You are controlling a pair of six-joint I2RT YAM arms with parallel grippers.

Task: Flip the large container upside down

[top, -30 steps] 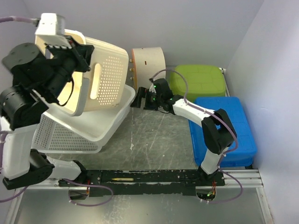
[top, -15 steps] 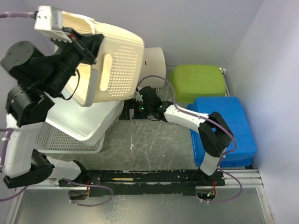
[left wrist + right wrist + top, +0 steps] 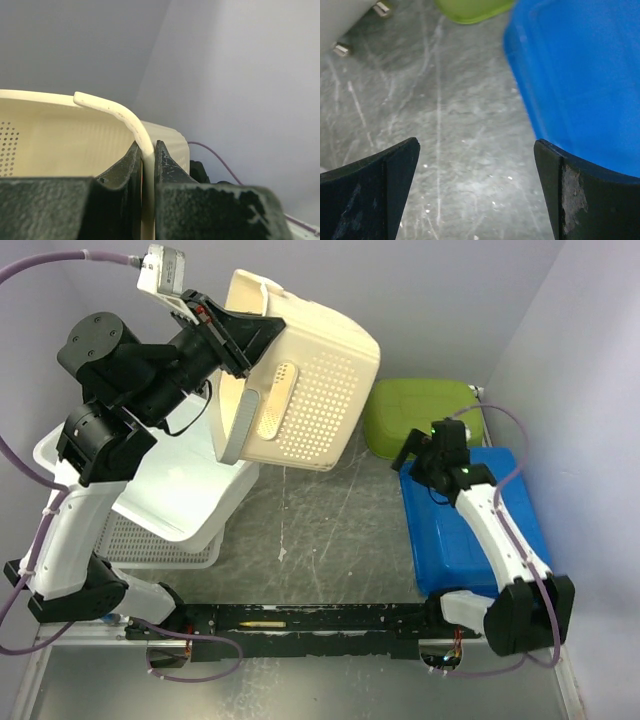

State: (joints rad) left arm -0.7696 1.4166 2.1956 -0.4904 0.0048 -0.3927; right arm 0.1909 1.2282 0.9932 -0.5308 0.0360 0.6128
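The large cream perforated container (image 3: 305,380) hangs in the air above the table's back middle, tipped on its side with its open mouth toward the left arm. My left gripper (image 3: 232,338) is shut on its rim; the left wrist view shows the curved rim (image 3: 145,150) pinched between both fingers. My right gripper (image 3: 415,455) is open and empty, low over the table beside the blue box, apart from the container. In the right wrist view its gripper (image 3: 476,165) frames bare table.
A white tub (image 3: 190,500) sits on a white perforated basket (image 3: 130,540) at the left. An upturned green container (image 3: 425,415) lies at the back right. A blue box (image 3: 480,520) lies on the right, also in the right wrist view (image 3: 580,75).
The left arm has lifted the cream container up and swung it right, turning it further. The right arm has pulled back from the container to the blue box.
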